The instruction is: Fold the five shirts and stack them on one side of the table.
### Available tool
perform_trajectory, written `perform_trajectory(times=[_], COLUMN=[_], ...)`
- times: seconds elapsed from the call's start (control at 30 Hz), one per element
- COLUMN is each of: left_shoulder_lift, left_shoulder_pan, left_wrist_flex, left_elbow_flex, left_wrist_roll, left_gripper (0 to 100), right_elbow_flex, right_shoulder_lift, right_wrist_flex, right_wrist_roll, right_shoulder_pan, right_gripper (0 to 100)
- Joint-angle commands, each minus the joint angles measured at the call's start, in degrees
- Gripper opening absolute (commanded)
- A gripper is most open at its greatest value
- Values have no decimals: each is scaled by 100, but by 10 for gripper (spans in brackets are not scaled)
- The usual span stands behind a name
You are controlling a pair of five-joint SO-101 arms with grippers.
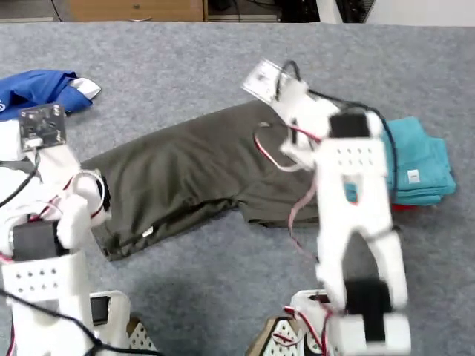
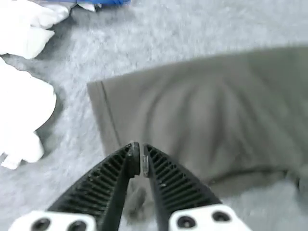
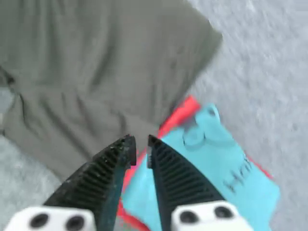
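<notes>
— Table surface first: what do I enter?
— Grey, carpet-like table [image 1: 185, 59], with a wooden cabinet [image 1: 133, 9] behind its far edge. I count five shirts on it from the high view.

— List them.
— Item one: olive shirt [image 1: 178, 170], spread flat across the middle and lying aslant.
Item two: blue shirt [image 1: 37, 89], bunched at the far left corner, well apart from the olive one.
Item three: teal shirt [image 1: 423, 159], folded, at the right side of the table.
Item four: red shirt [image 3: 180, 113], under the teal one, with a thin strip of its edge showing. The olive shirt's right end touches this stack.
Item five: white shirt, bunched at the left side of the table.

— And the grippers?
— Left gripper [image 2: 138, 158]: tips pressed together well above the olive shirt's left end. No cloth is caught between them.
Right gripper [image 3: 139, 144]: fingers slightly apart, holding nothing. I see it hanging above the spot where the olive shirt meets the red and teal stack.
</notes>
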Motion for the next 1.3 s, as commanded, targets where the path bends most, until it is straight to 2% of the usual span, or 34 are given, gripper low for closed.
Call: perform_trajectory(times=[0.0, 0.1, 0.3, 0.63, 0.7, 0.87, 0.97, 1.27], left_shoulder_lift=[725, 1710, 3468, 5508, 5666, 5754, 5727, 4136], left_shoulder_pan=[-53, -70, -563, -721, -730, -756, -721, -484], left_wrist_flex=[-1099, -1705, -2585, -2690, -2804, -2971, -2954, -1565], left_elbow_flex=[387, 501, 9, -721, -712, -721, -747, -1152], left_wrist_roll=[387, 536, 527, 475, 413, -264, -431, -686], left_gripper=[19, 19, 19, 19, 19, 19, 19, 19], right_elbow_flex=[-1218, -2167, -4048, -7565, -8251, -9895, -10510, -10457], right_shoulder_lift=[1200, 2246, 4180, 7495, 8013, 8787, 8971, 7714], right_wrist_flex=[0, 26, 9, 9, 35, 413, 985, 2347], right_wrist_roll=[-387, -580, -642, -642, -642, -615, -607, -290], right_shoulder_pan=[-391, -585, -637, 13, 119, 180, 92, -338], right_gripper=[19, 12, 13, 15, 15, 15, 15, 16])
